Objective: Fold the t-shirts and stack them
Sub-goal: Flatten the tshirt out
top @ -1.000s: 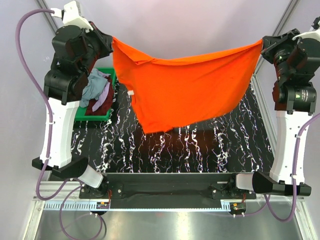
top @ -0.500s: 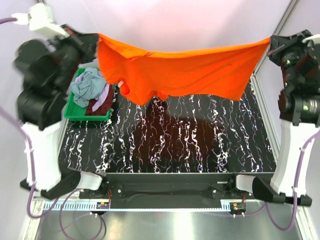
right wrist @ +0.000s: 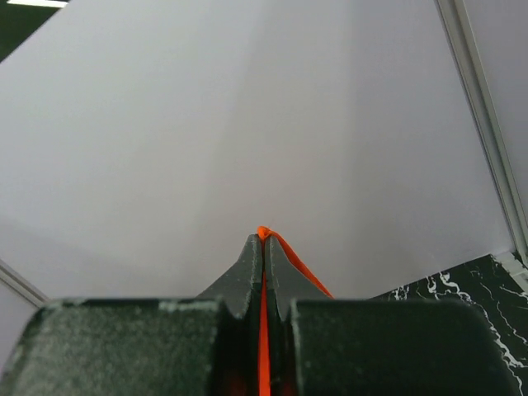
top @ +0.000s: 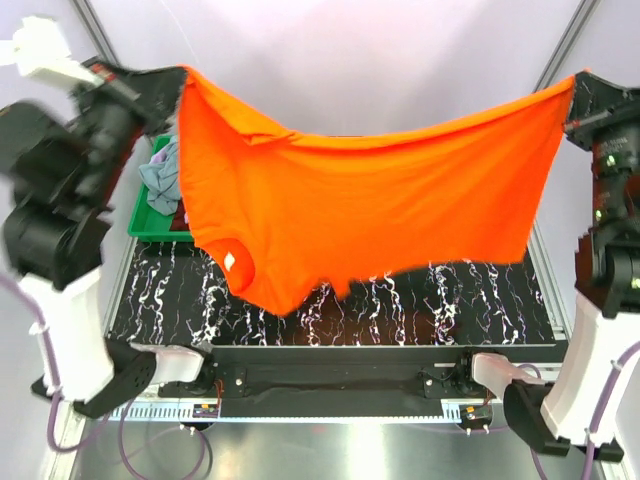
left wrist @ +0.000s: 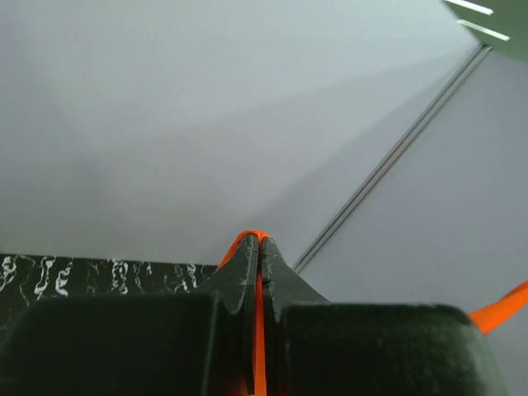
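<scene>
The bright orange-red t-shirt (top: 370, 200) hangs spread in the air between both arms, above the black marbled table (top: 450, 295). Its small white neck label (top: 233, 262) shows at the lower left. My left gripper (top: 178, 72) is shut on the shirt's upper left corner; the cloth shows between its fingers in the left wrist view (left wrist: 259, 247). My right gripper (top: 576, 80) is shut on the upper right corner, with cloth pinched in the right wrist view (right wrist: 263, 241). Grey-blue (top: 160, 175) and other shirts lie in the green bin, mostly hidden by the hanging shirt.
A green plastic bin (top: 141, 218) stands at the table's far left, behind the hanging shirt. Metal frame posts (top: 560, 42) run up at the back corners. The shirt's lower edge hangs just above the table's front edge.
Both arms have risen and moved apart and toward the camera. The shirt is now stretched wider and hangs lower in view, covering most of the table and bin.
</scene>
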Motion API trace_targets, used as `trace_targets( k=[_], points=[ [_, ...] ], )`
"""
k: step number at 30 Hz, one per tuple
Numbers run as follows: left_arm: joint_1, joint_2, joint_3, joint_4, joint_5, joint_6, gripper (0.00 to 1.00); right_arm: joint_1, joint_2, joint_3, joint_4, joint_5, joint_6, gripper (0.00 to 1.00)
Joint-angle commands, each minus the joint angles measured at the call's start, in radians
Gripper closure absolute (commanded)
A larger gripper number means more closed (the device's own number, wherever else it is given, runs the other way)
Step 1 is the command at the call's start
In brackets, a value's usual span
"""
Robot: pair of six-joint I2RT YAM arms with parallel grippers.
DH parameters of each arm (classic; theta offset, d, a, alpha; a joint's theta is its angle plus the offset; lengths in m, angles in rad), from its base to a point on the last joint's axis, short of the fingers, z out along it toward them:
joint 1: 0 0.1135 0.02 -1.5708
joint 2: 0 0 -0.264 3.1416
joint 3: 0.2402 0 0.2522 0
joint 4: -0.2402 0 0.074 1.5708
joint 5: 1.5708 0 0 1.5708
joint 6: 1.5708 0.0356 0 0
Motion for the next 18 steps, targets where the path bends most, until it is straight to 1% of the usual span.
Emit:
trace_targets(
  k=[1, 3, 4, 6, 7, 9, 10, 11, 12, 13, 14, 15, 16, 17, 18],
  points=[
    [0.017, 0.090, 0.006, 0.058, -0.017, 0.026, 1.00, 0.001, 0.083, -0.019, 0.065, 0.018, -0.005, 1.00],
    [0.025, 0.110, -0.021, 0.130, -0.033, 0.058, 1.00, 0.001, 0.119, -0.019, 0.097, -0.001, -0.002, 1.00],
    [0.031, 0.117, -0.041, 0.205, -0.040, 0.069, 1.00, 0.001, 0.132, -0.023, 0.138, -0.013, 0.000, 1.00],
    [0.034, 0.157, -0.029, 0.253, -0.061, 0.109, 1.00, 0.001, 0.167, -0.020, 0.166, -0.043, 0.006, 1.00],
    [0.037, 0.173, -0.015, 0.273, -0.064, 0.123, 1.00, 0.001, 0.175, -0.029, 0.209, -0.059, 0.003, 1.00],
    [0.040, 0.221, 0.034, 0.278, -0.040, 0.149, 1.00, 0.001, 0.188, -0.039, 0.244, -0.106, 0.000, 1.00],
    [0.043, 0.237, 0.058, 0.249, -0.020, 0.145, 1.00, 0.001, 0.192, -0.022, 0.232, -0.113, 0.001, 1.00],
    [0.043, 0.249, 0.127, 0.212, 0.006, 0.132, 1.00, 0.001, 0.187, -0.002, 0.211, -0.141, 0.003, 1.00],
    [0.040, 0.243, 0.123, 0.190, 0.046, 0.125, 1.00, 0.003, 0.143, -0.012, 0.215, -0.142, -0.034, 1.00],
    [0.016, 0.220, 0.082, 0.222, 0.036, 0.134, 1.00, 0.003, 0.112, -0.163, 0.390, -0.128, 0.010, 1.00],
    [0.014, 0.196, -0.038, 0.247, 0.010, 0.135, 1.00, 0.000, 0.109, -0.134, 0.336, -0.098, 0.047, 1.00],
    [0.020, 0.170, -0.058, 0.256, -0.003, 0.134, 1.00, 0.000, 0.148, -0.065, 0.250, -0.103, 0.011, 1.00],
    [0.022, 0.165, -0.060, 0.218, -0.006, 0.144, 1.00, 0.000, 0.152, -0.024, 0.207, -0.140, 0.018, 1.00],
    [0.022, 0.157, -0.063, 0.203, -0.007, 0.148, 1.00, 0.001, 0.141, -0.048, 0.229, -0.161, 0.021, 1.00],
    [0.020, 0.127, -0.105, 0.204, -0.003, 0.140, 1.00, 0.000, 0.098, -0.080, 0.266, -0.168, 0.030, 1.00]
  ],
)
